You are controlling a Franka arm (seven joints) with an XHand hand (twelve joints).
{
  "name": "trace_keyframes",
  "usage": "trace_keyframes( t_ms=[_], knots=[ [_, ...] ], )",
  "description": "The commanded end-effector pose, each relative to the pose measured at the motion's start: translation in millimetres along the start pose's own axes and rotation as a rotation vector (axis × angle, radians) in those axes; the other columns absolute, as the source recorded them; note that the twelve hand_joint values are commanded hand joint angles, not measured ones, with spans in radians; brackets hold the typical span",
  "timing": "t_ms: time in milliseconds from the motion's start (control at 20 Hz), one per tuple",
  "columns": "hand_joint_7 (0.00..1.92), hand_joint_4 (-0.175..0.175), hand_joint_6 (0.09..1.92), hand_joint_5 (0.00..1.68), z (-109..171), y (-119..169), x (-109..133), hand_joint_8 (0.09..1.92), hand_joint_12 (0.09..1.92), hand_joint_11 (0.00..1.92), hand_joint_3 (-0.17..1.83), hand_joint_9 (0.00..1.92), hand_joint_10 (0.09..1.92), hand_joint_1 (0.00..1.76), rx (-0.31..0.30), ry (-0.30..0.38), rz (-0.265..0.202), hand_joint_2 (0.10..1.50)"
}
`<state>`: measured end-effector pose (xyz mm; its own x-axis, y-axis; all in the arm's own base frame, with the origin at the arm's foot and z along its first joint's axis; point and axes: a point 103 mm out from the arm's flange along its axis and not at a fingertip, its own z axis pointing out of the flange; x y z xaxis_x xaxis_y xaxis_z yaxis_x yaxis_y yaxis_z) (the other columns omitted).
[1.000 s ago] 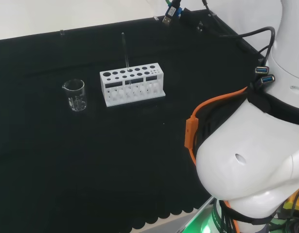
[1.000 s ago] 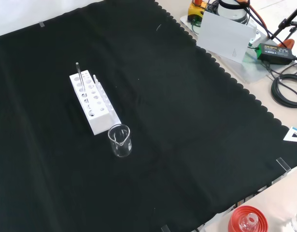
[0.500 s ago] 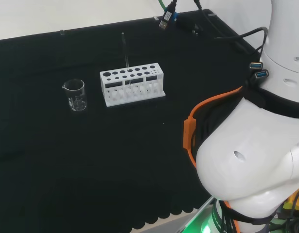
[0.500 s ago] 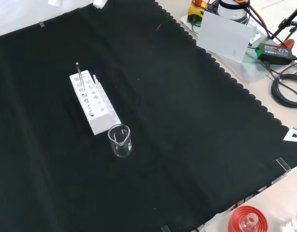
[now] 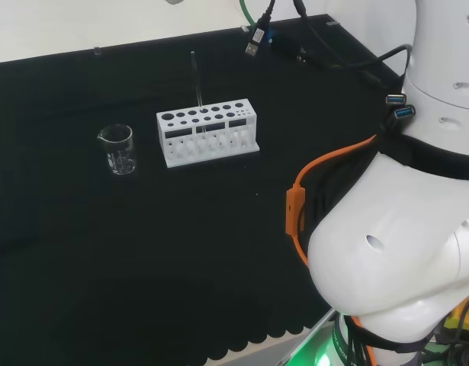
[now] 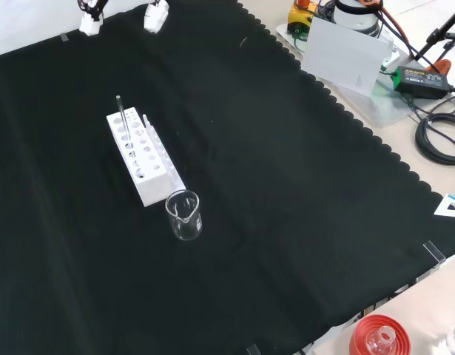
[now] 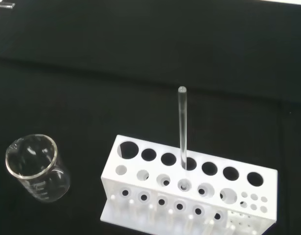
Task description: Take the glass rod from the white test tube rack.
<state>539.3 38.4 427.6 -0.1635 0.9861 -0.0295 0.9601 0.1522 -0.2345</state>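
In the head view, the glass rod (image 5: 196, 80) stands nearly upright in a hole of the back row of the white test tube rack (image 5: 208, 136), most of its length rising clear above the top plate. That suits you: the free stem is the part to take, and a straight lift should draw it out of its hole. An empty-looking beaker (image 5: 118, 149) sits apart to the rack's left in this view, far enough that it should not trouble the approach. The white links at the right are the arm's own.

In the front view, the rack lies lengthwise away from the camera, the rod near its middle, the beaker just beside its near end. At the top edge two white fingertips of the hand (image 6: 154, 15) come into the picture, spread apart and holding nothing — well short of the rod, so your reach looks barely begun. How far the whole hand is spread you cannot tell from these tips alone.

In the wrist view, you look down on the rack from the side away from the rod. The rod (image 7: 182, 126) is thin, clear and colourless with a rounded tip, faint against the black cloth (image 7: 140, 58) and brightest where it crosses the white plate. It passes through a back-row hole near the rack's middle — aim at the stem above it.
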Motion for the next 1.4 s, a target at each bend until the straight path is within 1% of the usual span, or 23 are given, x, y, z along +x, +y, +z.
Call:
trace_keyframes(
  t_ms=[50, 300, 400, 500, 650, 750, 850, 1000, 1100, 1200, 1400],
  knots=[
    [0.51, -0.037, 0.21, 0.45, 22, 9, 0, 0.77, 1.3, 0.59, 0.43, 0.65, 0.78, 0.6, 0.024, 0.004, -0.01, 0.79],
    [0.49, -0.037, 0.22, 0.45, 37, 16, -3, 0.76, 1.3, 0.58, 0.43, 0.64, 0.78, 0.59, 0.041, -0.002, -0.005, 0.79],
    [0.47, -0.037, 0.24, 0.44, 43, 19, -3, 0.78, 1.31, 0.57, 0.43, 0.63, 0.79, 0.59, 0.048, 0.0, -0.012, 0.79],
    [0.46, -0.036, 0.25, 0.44, 48, 22, -1, 0.79, 1.32, 0.57, 0.43, 0.62, 0.8, 0.59, 0.038, -0.041, -0.028, 0.79],
    [0.46, -0.037, 0.27, 0.45, 56, 27, -2, 0.79, 1.32, 0.57, 0.43, 0.62, 0.8, 0.58, 0.052, -0.042, -0.035, 0.78],
    [0.47, -0.037, 0.28, 0.45, 60, 30, -3, 0.79, 1.32, 0.57, 0.43, 0.63, 0.8, 0.58, 0.05, -0.039, -0.04, 0.78],
    [0.47, -0.031, 0.35, 0.46, 62, 33, -3, 0.79, 1.32, 0.57, 0.44, 0.64, 0.8, 0.57, 0.045, -0.036, -0.043, 0.78],
    [0.49, -0.027, 0.5, 0.43, 66, 37, -2, 0.78, 1.31, 0.58, 0.45, 0.66, 0.78, 0.57, 0.039, -0.032, -0.052, 0.78],
    [0.49, -0.027, 0.54, 0.43, 70, 41, 0, 0.78, 1.31, 0.59, 0.45, 0.67, 0.78, 0.56, 0.039, -0.03, -0.058, 0.78],
    [0.5, -0.025, 0.57, 0.43, 75, 44, 1, 0.78, 1.31, 0.6, 0.45, 0.68, 0.78, 0.56, 0.036, -0.044, -0.069, 0.77],
    [0.51, -0.018, 0.62, 0.43, 89, 52, 1, 0.77, 1.31, 0.61, 0.45, 0.69, 0.78, 0.55, 0.056, -0.039, -0.074, 0.77]
  ],
)
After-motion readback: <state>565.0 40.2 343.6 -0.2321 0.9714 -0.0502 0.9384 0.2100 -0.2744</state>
